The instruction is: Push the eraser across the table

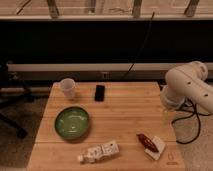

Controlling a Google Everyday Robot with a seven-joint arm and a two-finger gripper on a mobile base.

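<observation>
The eraser is a small flat black block lying near the far edge of the light wooden table, just right of the white cup. Only the white rounded segments of my arm show, beside the table's right edge and well to the right of the eraser. My gripper itself is not visible in this view.
A green bowl sits left of centre. A white bottle-like object lies near the front edge. A white block with a red item lies at the front right, near a small dark mark. Black cables hang at the right and back.
</observation>
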